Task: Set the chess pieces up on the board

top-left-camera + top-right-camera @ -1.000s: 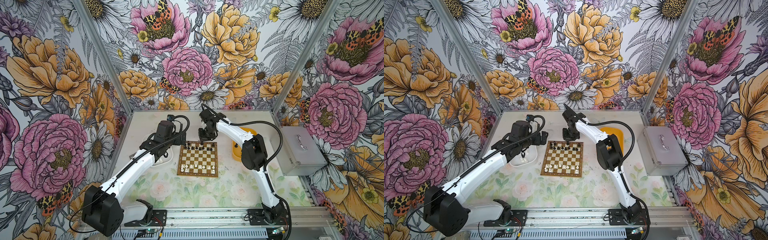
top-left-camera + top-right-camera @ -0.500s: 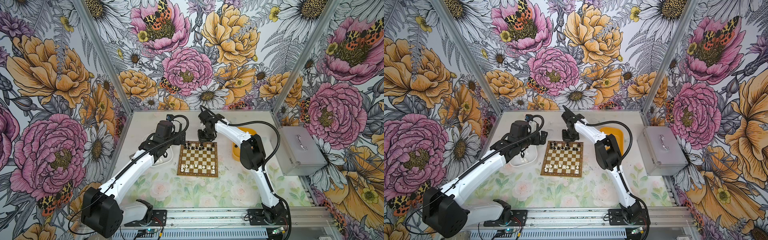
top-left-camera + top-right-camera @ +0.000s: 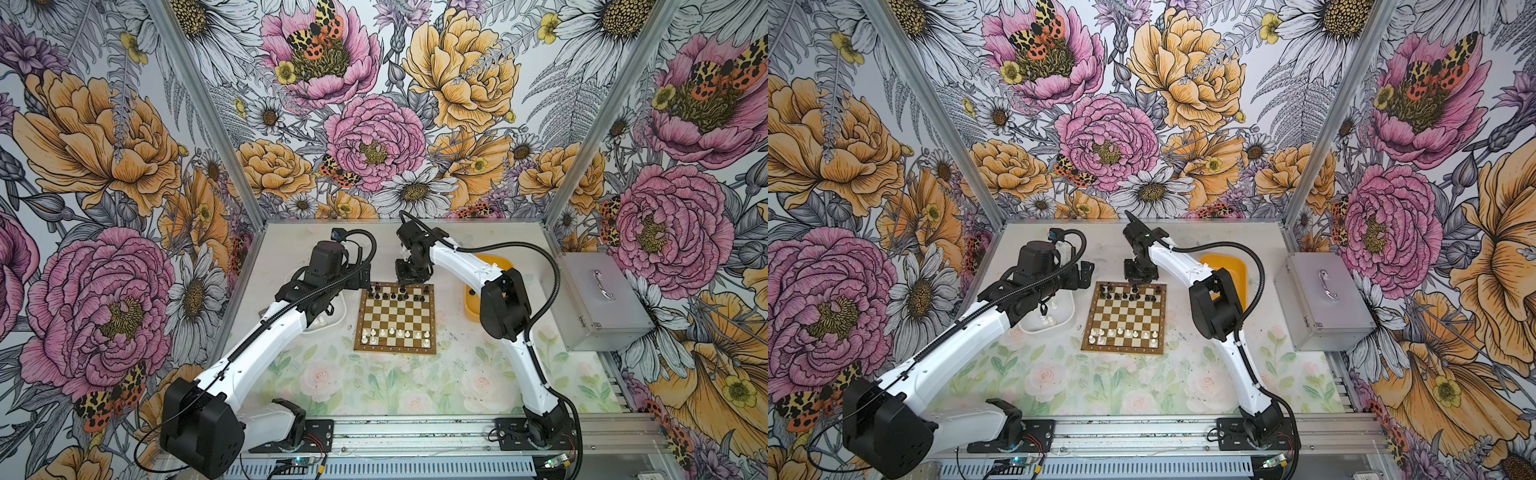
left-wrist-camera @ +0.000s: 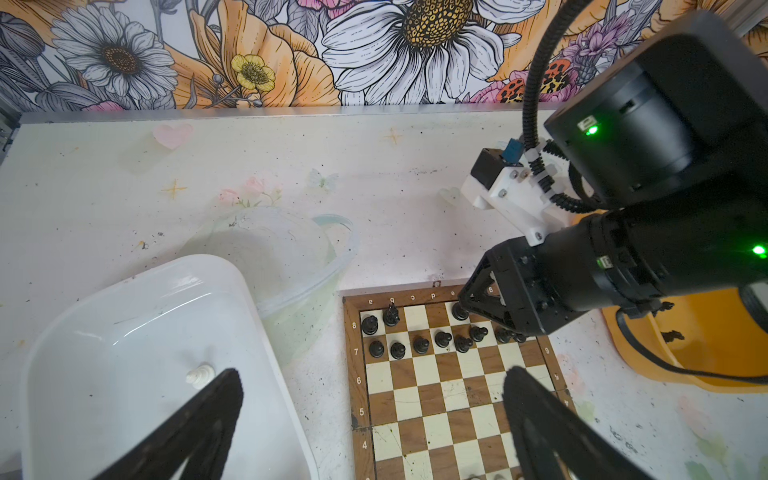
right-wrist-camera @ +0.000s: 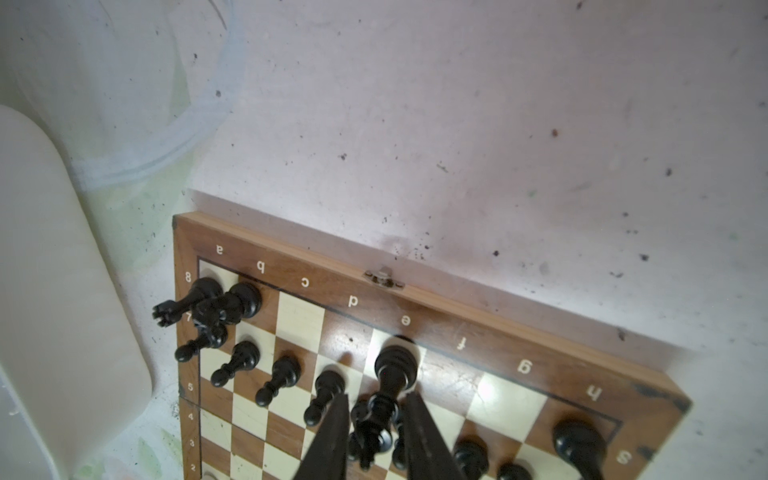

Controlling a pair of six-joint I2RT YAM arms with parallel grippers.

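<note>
The right gripper (image 5: 376, 440) is down over the far rank of the small brown-and-cream checked chessboard (image 3: 398, 318). Its jaws are slightly parted around a tall black plastic piece (image 5: 395, 365) that stands on the cream square under the letter "e", with thin gaps on both sides and nothing gripped. The border reads a to h, and there's an 8 at the a corner. Black pawns (image 4: 421, 345) line row 7, and white pieces (image 3: 1119, 332) sit on the near rows. The left gripper (image 4: 374, 374) hangs wide open and empty by the board's left edge, near the white plastic tray (image 4: 104, 324) with a white chessman (image 4: 200, 374) in it.
</note>
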